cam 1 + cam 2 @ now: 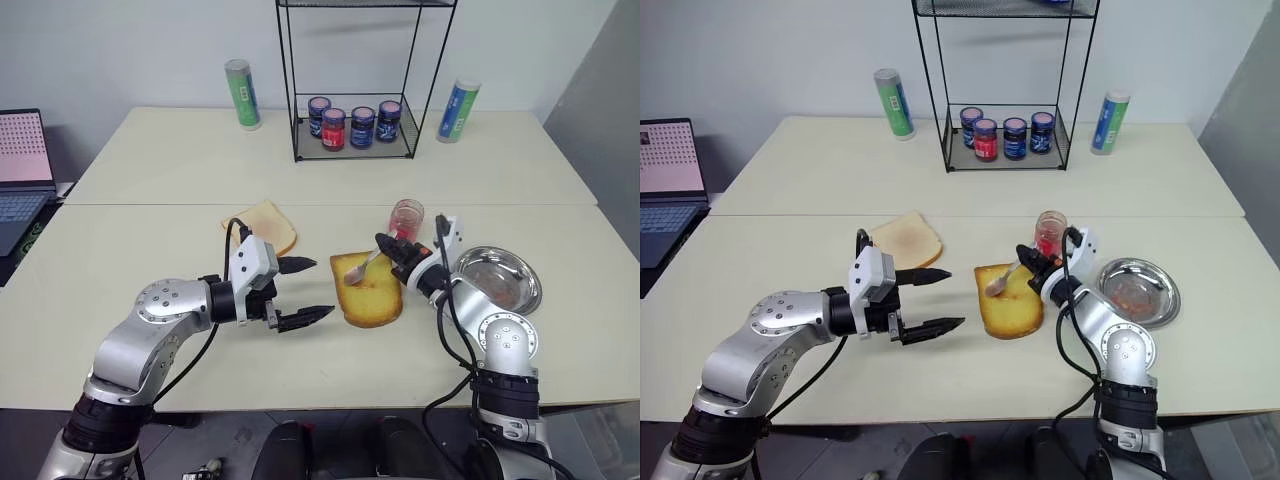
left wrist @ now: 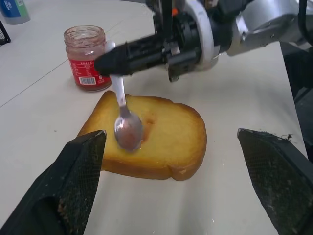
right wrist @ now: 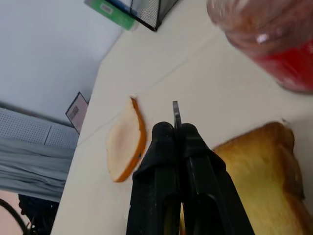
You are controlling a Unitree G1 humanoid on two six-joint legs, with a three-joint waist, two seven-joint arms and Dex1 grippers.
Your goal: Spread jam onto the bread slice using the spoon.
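The bread slice (image 1: 370,292), golden with a brown crust, lies flat on the table between my two grippers. My right gripper (image 1: 384,242) is shut on the handle of the spoon (image 1: 364,267). It reaches in from the bread's right. The spoon's bowl (image 2: 128,132) rests on the bread's face near its left end, coated with reddish jam. A faint jam (image 2: 147,120) smear lies on the bread beside the bowl. My left gripper (image 1: 323,288) hangs open just left of the bread, with nothing between its fingers.
An open jam jar (image 1: 407,217) stands just behind my right gripper. A round steel dish (image 1: 535,290) sits at the right. A paler slice (image 1: 265,225) lies behind my left gripper. Far back are a wire rack (image 1: 355,152) holding blue-lidded jars and two tubes (image 1: 242,94). A laptop (image 1: 20,170) is at far left.
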